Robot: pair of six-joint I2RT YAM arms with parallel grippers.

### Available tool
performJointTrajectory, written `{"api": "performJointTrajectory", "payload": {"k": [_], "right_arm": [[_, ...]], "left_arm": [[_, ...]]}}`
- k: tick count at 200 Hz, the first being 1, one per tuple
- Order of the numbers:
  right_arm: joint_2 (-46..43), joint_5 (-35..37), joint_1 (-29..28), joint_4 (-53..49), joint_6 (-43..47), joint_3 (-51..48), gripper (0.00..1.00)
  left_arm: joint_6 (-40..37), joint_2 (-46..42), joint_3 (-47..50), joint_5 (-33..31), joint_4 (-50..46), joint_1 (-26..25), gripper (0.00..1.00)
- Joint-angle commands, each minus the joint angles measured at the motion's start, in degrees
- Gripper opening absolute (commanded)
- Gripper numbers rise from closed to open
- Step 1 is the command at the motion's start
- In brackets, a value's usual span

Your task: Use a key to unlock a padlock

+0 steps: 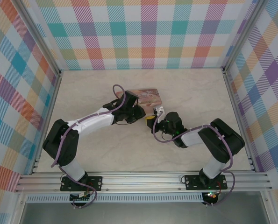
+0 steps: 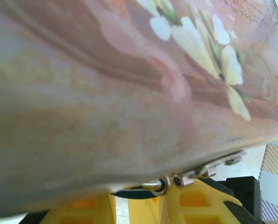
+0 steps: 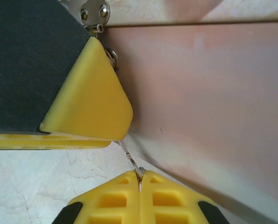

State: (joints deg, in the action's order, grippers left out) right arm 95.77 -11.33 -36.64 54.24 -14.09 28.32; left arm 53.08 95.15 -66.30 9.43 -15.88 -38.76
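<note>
My left gripper [image 2: 136, 198] is pressed up against the pink illustrated tin [image 2: 129, 70], with the jaws closed on the padlock [image 2: 134, 192]. A dark teal sliver of its body shows between the yellow fingers. The silvery shackle [image 2: 157, 185] passes through the tin's hasp [image 2: 213, 168]. My right gripper [image 3: 139, 176] is shut on the thin silvery key [image 3: 129, 157]. The key slants up-left and its tip disappears under the left arm's yellow finger [image 3: 92, 98], so the keyhole is hidden. From above, the left gripper [image 1: 139, 113] and right gripper [image 1: 155, 117] meet at the tin's [image 1: 147, 97] near edge.
The tin's pink side wall [image 3: 209, 93] stands close on the right of the right gripper. A riveted hasp plate [image 3: 94, 11] sits at its top edge. Marbled tabletop [image 3: 36, 182] lies below left. Checked walls [image 1: 17, 93] enclose the table.
</note>
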Motion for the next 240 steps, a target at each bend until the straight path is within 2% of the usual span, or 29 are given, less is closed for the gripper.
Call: {"api": "performJointTrajectory", "payload": {"k": [1, 127, 240], "right_arm": [[-1.2, -3.2, 0.1, 3.7, 0.2, 2.8, 0.01], [-0.4, -8.2, 0.3, 6.4, -4.3, 5.9, 0.01], [5.8, -4.0, 0.3, 14.1, -10.8, 1.6, 0.0]], "left_arm": [[-1.4, -2.0, -1.3, 3.3, 0.5, 0.0, 0.07], [-0.6, -1.1, -0.6, 3.8, 1.4, -0.1, 0.06], [1.3, 6.9, 0.4, 5.8, 6.7, -0.1, 0.06]]}}
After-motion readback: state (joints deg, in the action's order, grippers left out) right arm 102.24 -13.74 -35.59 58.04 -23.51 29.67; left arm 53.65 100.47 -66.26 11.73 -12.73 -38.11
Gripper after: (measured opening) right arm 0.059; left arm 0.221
